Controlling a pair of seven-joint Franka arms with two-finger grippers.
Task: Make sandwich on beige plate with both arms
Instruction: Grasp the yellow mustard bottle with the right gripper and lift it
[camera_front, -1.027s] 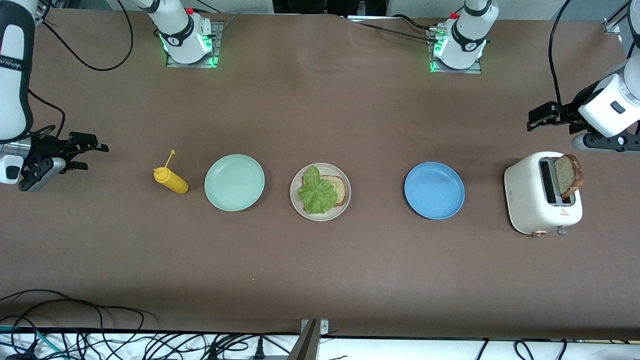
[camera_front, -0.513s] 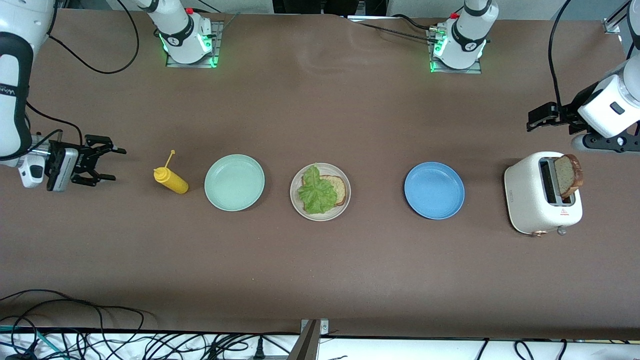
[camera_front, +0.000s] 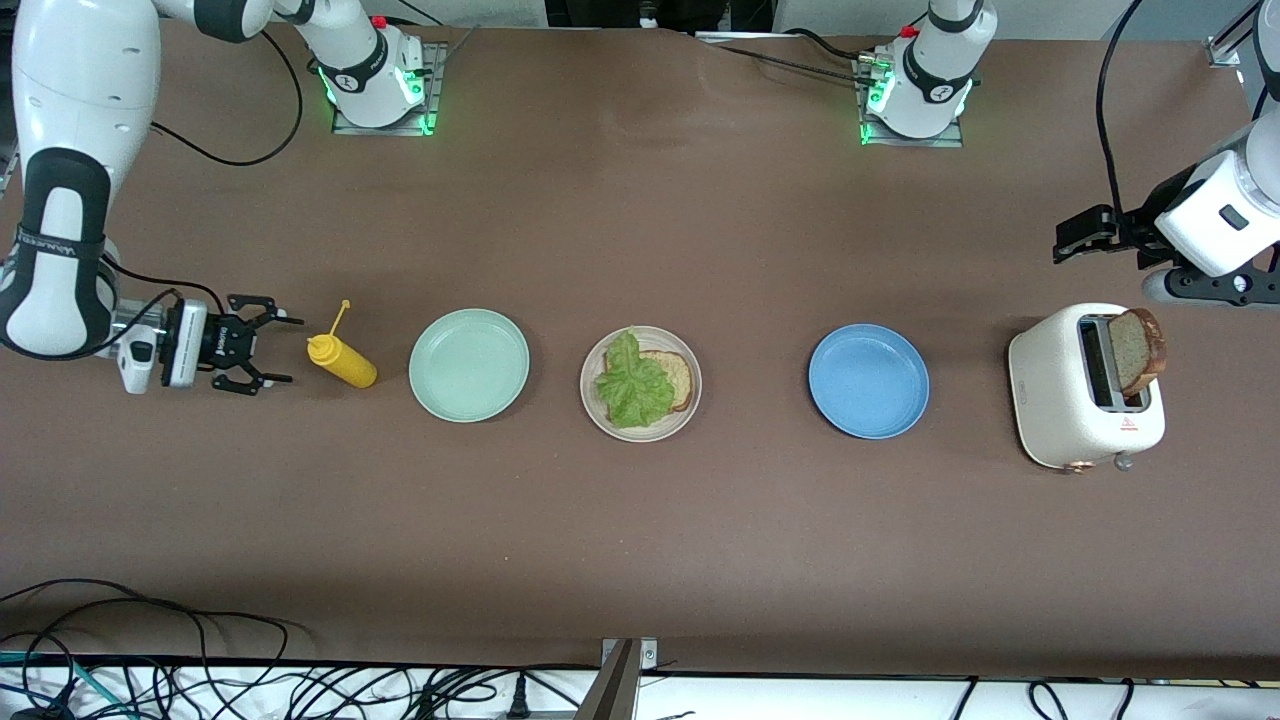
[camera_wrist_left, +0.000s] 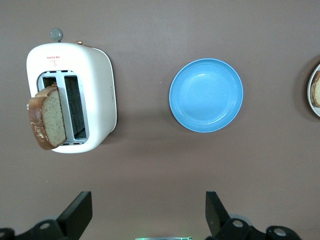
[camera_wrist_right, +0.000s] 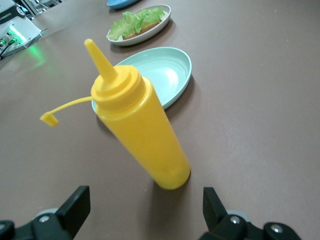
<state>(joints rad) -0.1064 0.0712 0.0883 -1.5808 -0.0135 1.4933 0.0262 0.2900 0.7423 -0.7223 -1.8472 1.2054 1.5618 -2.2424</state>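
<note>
Right pincer (camera_front: 268, 345) gapes beside bottle (camera_front: 342, 361); beige plate (camera_front: 640, 430) holds lettuce (camera_front: 632, 385).

We are seeing five things standing in one row across the brown table (camera_front: 640, 560), with bare cloth on both its nearer and farther sides — a gripper could be passing freely there. The right gripper (camera_front: 262, 345), fingers spread, is sitting low just beside the yellow squeeze bottle (camera_front: 343, 362), which is blocking its straight path toward the mint-green plate (camera_front: 469, 365). Only a narrow gap is separating bottle and plate. Between the beige plate (camera_front: 640, 428) and the blue plate (camera_front: 869, 381) a wider lane is lying open. The left gripper (camera_front: 1085, 232), open, is hanging well apart from the row, near the toaster (camera_front: 1060, 400) — a bread slice (camera_front: 1137, 350) is sticking up from its slot.
</note>
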